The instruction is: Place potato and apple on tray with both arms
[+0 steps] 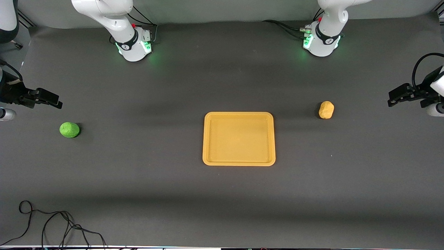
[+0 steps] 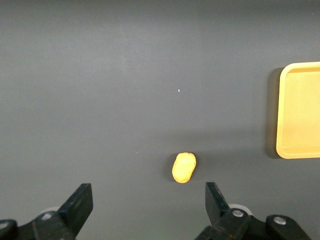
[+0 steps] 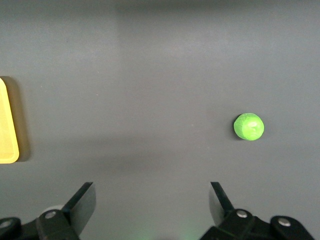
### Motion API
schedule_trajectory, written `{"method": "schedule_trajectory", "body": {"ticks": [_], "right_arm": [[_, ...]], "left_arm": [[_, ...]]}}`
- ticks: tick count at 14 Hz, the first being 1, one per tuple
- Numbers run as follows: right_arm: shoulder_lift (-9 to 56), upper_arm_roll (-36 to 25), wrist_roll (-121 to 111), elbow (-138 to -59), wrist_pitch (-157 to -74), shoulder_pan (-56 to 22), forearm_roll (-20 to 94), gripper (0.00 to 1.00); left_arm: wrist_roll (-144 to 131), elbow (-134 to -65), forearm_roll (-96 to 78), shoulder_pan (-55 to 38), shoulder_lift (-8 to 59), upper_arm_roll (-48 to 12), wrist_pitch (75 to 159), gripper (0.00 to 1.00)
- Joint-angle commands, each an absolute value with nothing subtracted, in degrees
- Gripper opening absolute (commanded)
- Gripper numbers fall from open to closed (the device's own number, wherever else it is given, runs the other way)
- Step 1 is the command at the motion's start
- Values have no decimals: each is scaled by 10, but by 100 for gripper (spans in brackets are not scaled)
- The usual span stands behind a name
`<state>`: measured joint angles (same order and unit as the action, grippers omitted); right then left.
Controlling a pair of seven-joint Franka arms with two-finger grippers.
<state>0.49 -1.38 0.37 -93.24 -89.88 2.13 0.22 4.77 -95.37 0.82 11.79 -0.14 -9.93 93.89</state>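
The orange-yellow tray (image 1: 238, 139) lies flat and bare in the middle of the table. The yellow-tan potato (image 1: 326, 109) lies on the table toward the left arm's end, apart from the tray. The green apple (image 1: 69, 130) lies toward the right arm's end. My left gripper (image 1: 392, 99) hangs open and empty over the table's left-arm end; its wrist view shows the open gripper (image 2: 148, 194), the potato (image 2: 183, 167) and a tray corner (image 2: 300, 110). My right gripper (image 1: 57, 101) hangs open and empty above the apple's end; its wrist view shows the open gripper (image 3: 150, 194), the apple (image 3: 248, 126) and the tray edge (image 3: 7, 125).
The dark grey table mat (image 1: 152, 173) covers the table. A loose black cable (image 1: 52, 222) loops at the near edge toward the right arm's end. The two green-lit arm bases (image 1: 133, 45) (image 1: 321, 41) stand farthest from the front camera.
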Motion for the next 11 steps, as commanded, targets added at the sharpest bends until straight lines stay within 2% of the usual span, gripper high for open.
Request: {"method": "schedule_trajectory", "body": {"ticks": [1, 8, 11], "right_arm": [[11, -18, 18, -917, -889, 15, -2, 100], [13, -18, 20, -918, -889, 16, 1, 100], [13, -18, 20, -917, -889, 16, 1, 100]], "left_arm": [[32, -949, 9, 108, -9, -99, 924, 100], [27, -952, 10, 113, -5, -96, 926, 100], [33, -1005, 10, 109, -6, -96, 932, 100]]}}
